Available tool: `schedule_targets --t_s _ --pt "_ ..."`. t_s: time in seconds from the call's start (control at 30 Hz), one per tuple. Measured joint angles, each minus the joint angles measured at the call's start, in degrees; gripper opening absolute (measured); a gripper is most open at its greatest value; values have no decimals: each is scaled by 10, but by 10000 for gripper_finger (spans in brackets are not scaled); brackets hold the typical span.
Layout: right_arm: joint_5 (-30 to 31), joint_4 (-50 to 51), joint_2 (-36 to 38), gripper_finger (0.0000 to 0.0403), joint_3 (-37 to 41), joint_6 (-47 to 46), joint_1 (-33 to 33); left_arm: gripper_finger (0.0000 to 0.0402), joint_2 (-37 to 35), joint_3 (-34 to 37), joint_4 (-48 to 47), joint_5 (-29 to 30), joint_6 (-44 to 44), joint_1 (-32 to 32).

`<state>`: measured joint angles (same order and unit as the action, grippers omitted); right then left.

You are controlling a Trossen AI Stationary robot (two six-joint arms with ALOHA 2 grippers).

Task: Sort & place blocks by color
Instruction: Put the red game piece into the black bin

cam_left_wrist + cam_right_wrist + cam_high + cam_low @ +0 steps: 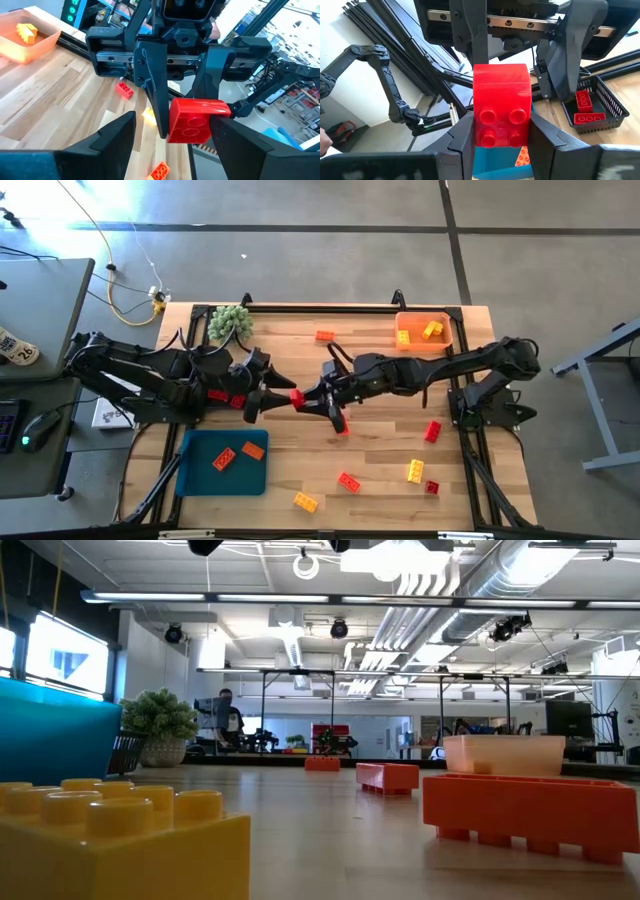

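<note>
Red block [501, 112] is pinched betw. right gripper [300, 401] jaws, mid-table, held out for handover. Left gripper [262, 401] jaws stand wide, empty, flanking it. Blue tray [195, 475] sits nr front-left corner for oranges.

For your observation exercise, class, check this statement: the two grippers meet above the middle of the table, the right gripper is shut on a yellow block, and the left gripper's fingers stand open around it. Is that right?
Not quite. The block is red, not yellow, as both wrist views show. The rest holds: the right gripper is shut on it and the left gripper stands open around it, above the middle of the table.
</note>
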<state>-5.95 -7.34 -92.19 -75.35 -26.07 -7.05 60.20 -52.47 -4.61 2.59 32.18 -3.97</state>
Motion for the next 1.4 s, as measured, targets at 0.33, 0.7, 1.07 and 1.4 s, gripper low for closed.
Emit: schedule_targets --t_s 0.33,0.7,1.07,1.4 --pt "35 15 12 112 0 5 0 243 0 0 -3 8 1 0" --pt "31 24 13 112 0 -9 14 243 0 0 -6 13 -12 1" --pt "67 66 38 112 -21 -10 25 243 1 0 -14 2 -21 0" --pt "65 83 27 112 -23 -28 10 243 0 0 1 25 -25 16"
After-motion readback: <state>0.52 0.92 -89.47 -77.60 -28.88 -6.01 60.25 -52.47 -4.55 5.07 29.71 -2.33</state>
